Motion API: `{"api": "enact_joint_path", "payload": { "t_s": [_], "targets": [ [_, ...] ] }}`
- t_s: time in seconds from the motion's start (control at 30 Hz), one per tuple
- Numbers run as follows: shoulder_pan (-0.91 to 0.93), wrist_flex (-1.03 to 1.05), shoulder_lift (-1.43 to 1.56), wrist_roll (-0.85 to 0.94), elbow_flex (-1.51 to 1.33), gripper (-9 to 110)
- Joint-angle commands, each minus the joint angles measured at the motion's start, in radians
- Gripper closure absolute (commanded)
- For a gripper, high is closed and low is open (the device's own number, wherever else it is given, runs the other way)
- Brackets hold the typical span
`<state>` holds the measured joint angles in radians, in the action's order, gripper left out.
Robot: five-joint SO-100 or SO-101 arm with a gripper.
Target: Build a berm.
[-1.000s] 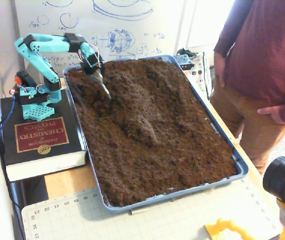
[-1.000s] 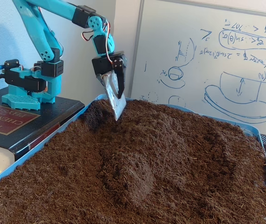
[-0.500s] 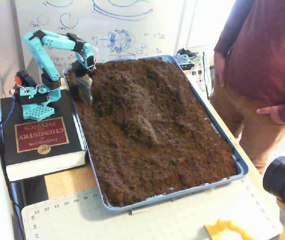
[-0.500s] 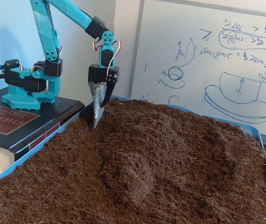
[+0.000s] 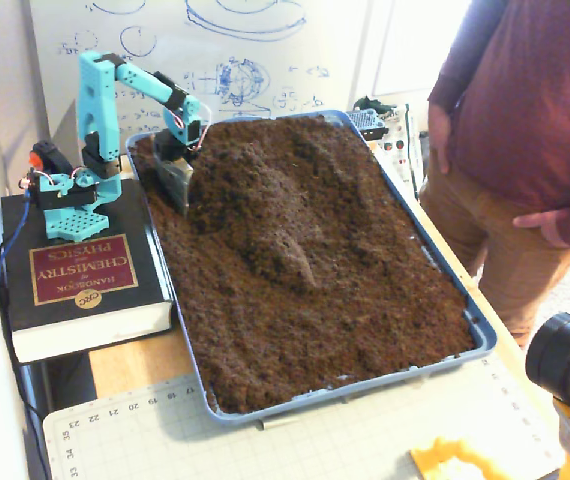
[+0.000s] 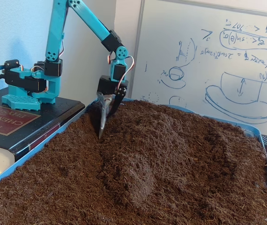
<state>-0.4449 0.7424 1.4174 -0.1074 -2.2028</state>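
Near the tray's (image 5: pixel 485 335) corner closest to the arm's base, the gripper (image 6: pixel 101 133) has swung back from above the soil and sunk its blade tip into it, just beside the berm (image 5: pixel 280 225), which runs down the tray's middle. Whether the fingers are parted, I cannot tell. Likely a fresh push toward the ridge is starting.

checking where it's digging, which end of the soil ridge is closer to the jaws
The berm's far, whiteboard-side end. The gripper digs in by the tray's back corner nearest the arm's base; the ridge's rounded end lies mid-tray, well away.
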Motion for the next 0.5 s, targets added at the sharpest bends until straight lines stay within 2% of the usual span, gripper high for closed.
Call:
{"api": "enact_joint_path", "payload": {
  "t_s": [0.0, 0.2, 0.47],
  "targets": [
    [-0.003, -0.11, -0.028, -0.012, 0.132, 101],
    [-0.003, -0.133, -0.072, -0.012, 0.299, 101],
    [0.037, -0.133, -0.066, -0.014, 0.382, 101]
  ]
}}
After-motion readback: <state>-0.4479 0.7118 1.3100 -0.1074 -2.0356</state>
